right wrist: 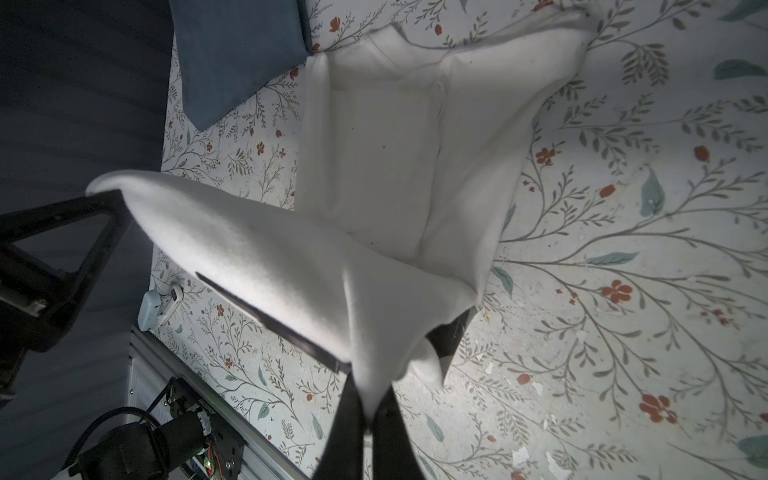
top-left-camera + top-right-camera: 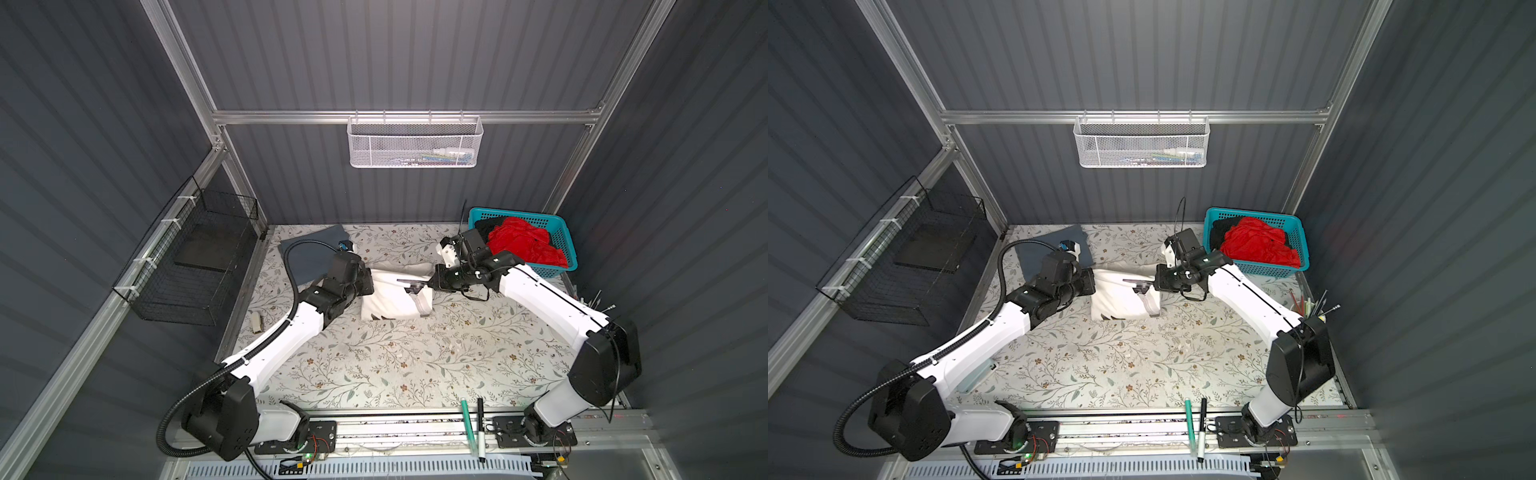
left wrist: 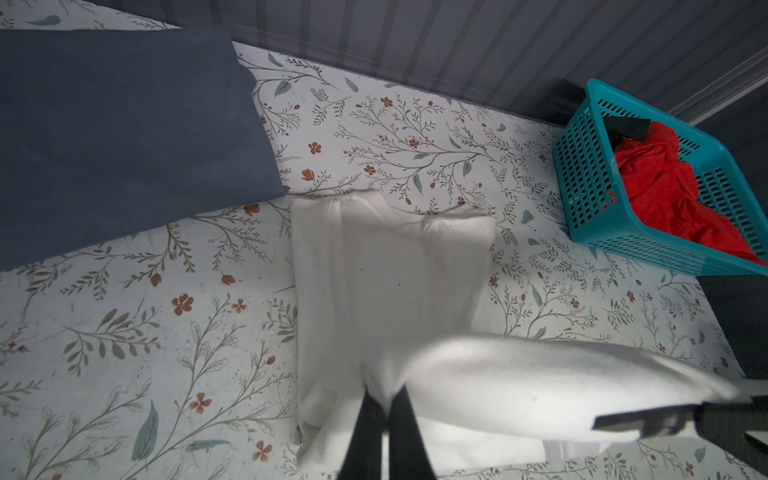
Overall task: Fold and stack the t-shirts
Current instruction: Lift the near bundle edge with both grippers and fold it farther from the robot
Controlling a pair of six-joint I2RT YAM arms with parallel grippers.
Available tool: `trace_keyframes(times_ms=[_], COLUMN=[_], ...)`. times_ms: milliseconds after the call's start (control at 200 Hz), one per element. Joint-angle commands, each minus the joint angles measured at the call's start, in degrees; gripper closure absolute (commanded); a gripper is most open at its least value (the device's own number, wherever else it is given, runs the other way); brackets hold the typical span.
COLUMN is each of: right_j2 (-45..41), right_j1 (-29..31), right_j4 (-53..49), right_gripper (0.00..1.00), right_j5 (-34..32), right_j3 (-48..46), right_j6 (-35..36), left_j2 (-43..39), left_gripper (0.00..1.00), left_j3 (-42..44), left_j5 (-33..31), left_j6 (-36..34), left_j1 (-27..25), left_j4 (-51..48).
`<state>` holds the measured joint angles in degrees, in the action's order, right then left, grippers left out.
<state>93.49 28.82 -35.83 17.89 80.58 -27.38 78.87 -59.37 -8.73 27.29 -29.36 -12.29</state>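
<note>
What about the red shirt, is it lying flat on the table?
No, the red shirt is bunched up inside the teal basket.

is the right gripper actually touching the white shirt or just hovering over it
Touching. The right wrist view shows the right gripper shut on a raised fold of the off-white shirt, with the cloth pinched between its two dark jaws.

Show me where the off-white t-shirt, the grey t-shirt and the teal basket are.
off-white t-shirt point(image 2: 388, 305), in a top view, its folded body.
grey t-shirt point(image 3: 124, 137), left wrist view, middle of its flat face.
teal basket point(image 3: 590, 174), left wrist view, its perforated side wall.
</note>
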Motion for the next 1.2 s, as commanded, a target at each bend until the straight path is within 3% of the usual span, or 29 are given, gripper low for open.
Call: trace_keyframes(times_ms=[0,585,680,765,851,1046,1196], right_j2=[3.81,27.87,30.63,29.75,25.7,16.07,23.67], right_j1=[-1.8,-9.69,-10.39,-10.46,-10.07,-7.78,-5.78], right_j4=[-2.03,-1.35,-1.54,-0.44,1.99,11.63,9.16], right_gripper=[0.95,0.94,0.84,0.79,0.66,0.6,0.61], right_j5=[2.91,11.52,12.51,11.04,8.9,8.57,13.67], right_j3=[3.55,23.37,25.59,24.72,20.7,7.8,15.67], right_j6=[2.83,7.33,7.33,7.72,7.53,2.34,1.03], left_j2=[2.79,26.73,30.67,31.64,30.41,23.97,27.59], left_gripper=[1.0,1.0,1.0,0.72,0.59,0.55,0.57], left_j3=[-3.31,-15.71,-18.66,-18.41,-16.71,-6.2,-5.49], left_j5=[1.73,8.32,9.53,11.18,14.94,19.65,27.15], left_j6=[-2.63,-3.32,-3.72,-4.73,-6.96,-5.44,-1.41], left_j1=[1.43,8.95,9.65,9.85,9.85,9.68,9.6], left_j4=[2.77,10.81,10.63,13.62,16.8,23.3,29.67])
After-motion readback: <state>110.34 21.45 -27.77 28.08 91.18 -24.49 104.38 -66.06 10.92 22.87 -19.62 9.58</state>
